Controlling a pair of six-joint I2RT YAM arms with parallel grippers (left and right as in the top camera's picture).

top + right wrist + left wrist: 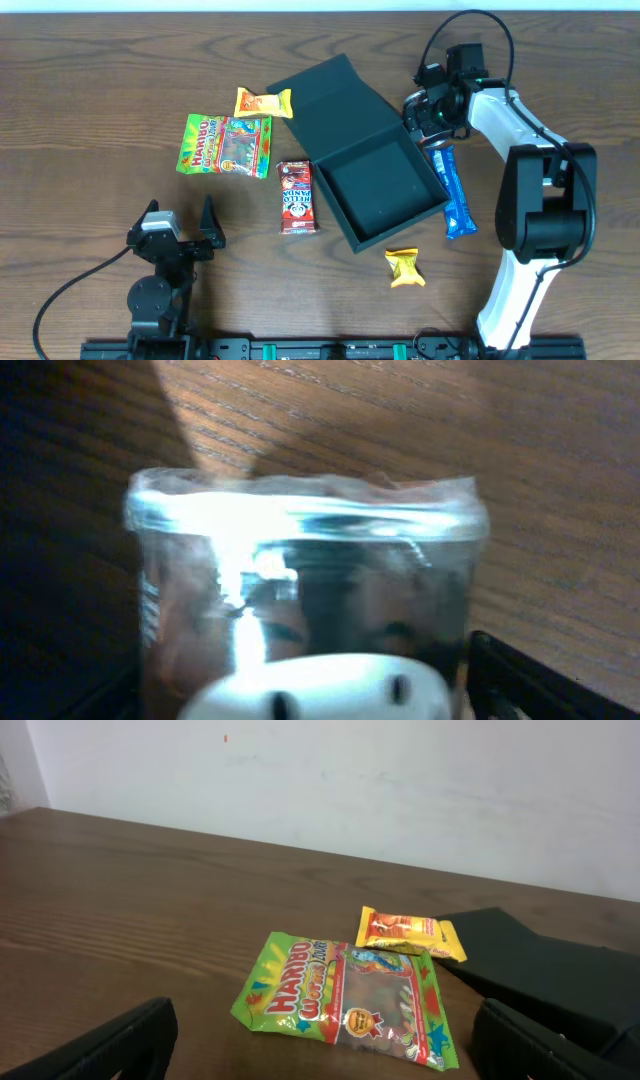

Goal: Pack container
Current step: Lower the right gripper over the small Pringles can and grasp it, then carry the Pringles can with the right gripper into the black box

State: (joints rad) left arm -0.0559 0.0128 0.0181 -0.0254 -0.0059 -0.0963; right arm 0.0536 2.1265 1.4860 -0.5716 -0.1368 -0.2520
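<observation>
Dark teal container (375,190), green Haribo bag (225,145), blue wrapper (453,192), yellow packet (403,268), red Hello Panda pack (297,197), brown wood-grain table (80,120)

Wooden table (80,120) with container (375,190), snack packets (225,145)

Bare bench (200,190) between left claw (181,222) and Haribo bag (225,145) | container (375,192) open upward, lid (325,100) flat behind | orange packet (263,102) just beside lid | Hello Panda packet (297,197) flanks left wall, blue packet (453,192) right wall | yellow candy (404,267) near front corner

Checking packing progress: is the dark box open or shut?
Open. The container has its lid folded back flat; the overhead view shows its bare inside.
</observation>
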